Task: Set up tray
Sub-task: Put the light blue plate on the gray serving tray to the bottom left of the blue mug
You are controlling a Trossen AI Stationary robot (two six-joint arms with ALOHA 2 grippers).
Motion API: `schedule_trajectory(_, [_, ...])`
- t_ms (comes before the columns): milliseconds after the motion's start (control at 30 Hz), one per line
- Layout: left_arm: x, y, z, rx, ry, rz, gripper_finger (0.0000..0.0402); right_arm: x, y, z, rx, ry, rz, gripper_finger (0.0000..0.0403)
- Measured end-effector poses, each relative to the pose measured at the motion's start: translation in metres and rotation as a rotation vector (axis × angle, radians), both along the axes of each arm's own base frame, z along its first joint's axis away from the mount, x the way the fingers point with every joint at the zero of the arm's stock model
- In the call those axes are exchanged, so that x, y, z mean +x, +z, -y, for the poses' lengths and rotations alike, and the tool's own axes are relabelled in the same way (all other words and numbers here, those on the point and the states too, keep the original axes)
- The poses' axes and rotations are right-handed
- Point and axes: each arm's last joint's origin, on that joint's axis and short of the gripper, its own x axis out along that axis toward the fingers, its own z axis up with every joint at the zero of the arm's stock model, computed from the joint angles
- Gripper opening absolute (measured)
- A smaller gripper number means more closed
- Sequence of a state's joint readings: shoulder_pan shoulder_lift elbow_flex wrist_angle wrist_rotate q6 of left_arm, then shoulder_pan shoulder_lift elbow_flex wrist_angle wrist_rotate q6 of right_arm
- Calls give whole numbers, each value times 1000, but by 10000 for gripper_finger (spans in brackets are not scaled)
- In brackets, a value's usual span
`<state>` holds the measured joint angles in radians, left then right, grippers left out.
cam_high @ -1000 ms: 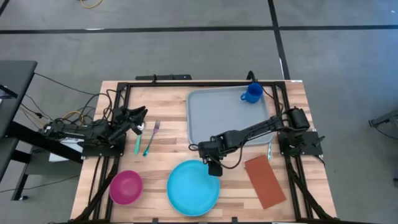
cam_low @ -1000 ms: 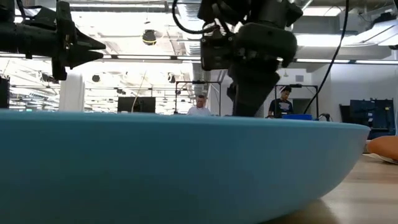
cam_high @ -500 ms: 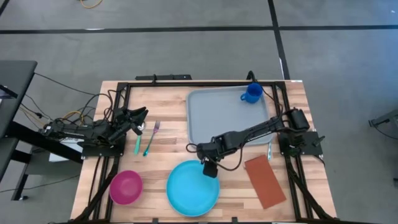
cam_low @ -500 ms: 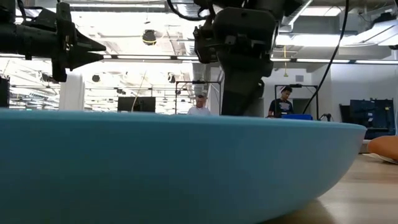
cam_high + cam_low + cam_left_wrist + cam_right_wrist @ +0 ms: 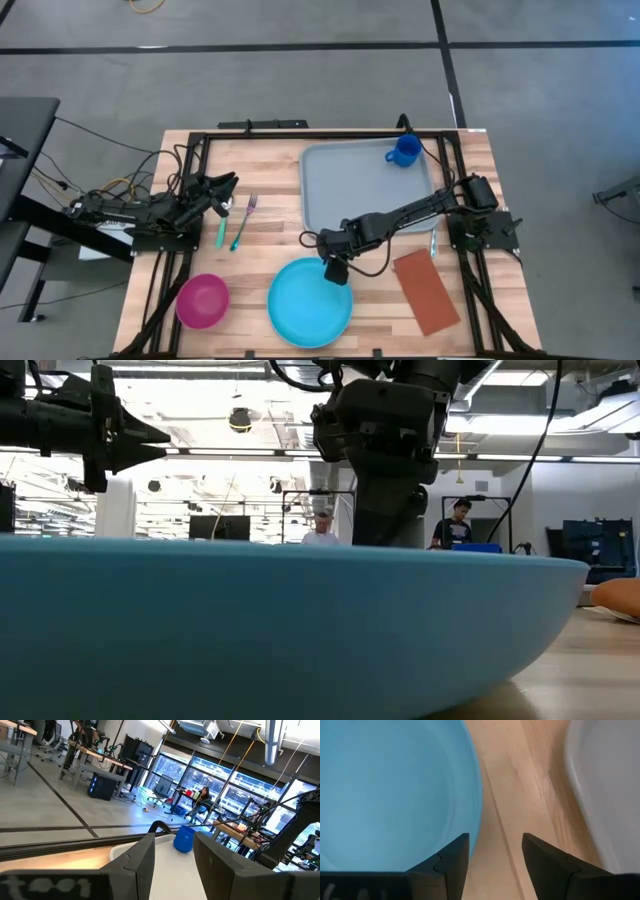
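Note:
The light grey-blue tray lies flat on the table's far right part, with a blue cup standing in its far right corner. A round light-blue plate lies near the near edge. My right gripper is open and points down over the plate's far rim. One finger is over the plate, the other over bare wood beside the tray. My left gripper waits open at the table's left, facing the cup.
A teal fork and a second teal utensil lie beside my left gripper. A pink bowl sits at the near left, a brown-orange napkin at the near right. The plate fills the low view. People sit in the room beyond.
My right gripper has moved a little toward the table's left, along the plate's far rim, and has then stayed there. The plate has not moved.

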<state>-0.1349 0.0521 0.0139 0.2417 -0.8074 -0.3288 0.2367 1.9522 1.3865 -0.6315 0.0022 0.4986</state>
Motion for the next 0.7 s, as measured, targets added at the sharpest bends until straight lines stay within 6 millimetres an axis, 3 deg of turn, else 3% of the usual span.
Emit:
schedule_trajectory(267, [0, 0, 0, 0, 0, 0, 123, -4, -1, -4, -8, 14, -34, 175])
schedule_trajectory(600, [0, 0, 0, 0, 0, -5, 123, -4, -34, -7, -25, 33, -154, 175])
schedule_trajectory(700, [0, 0, 0, 0, -1, -4, 123, -2, -35, -8, -12, 54, -164, 175])
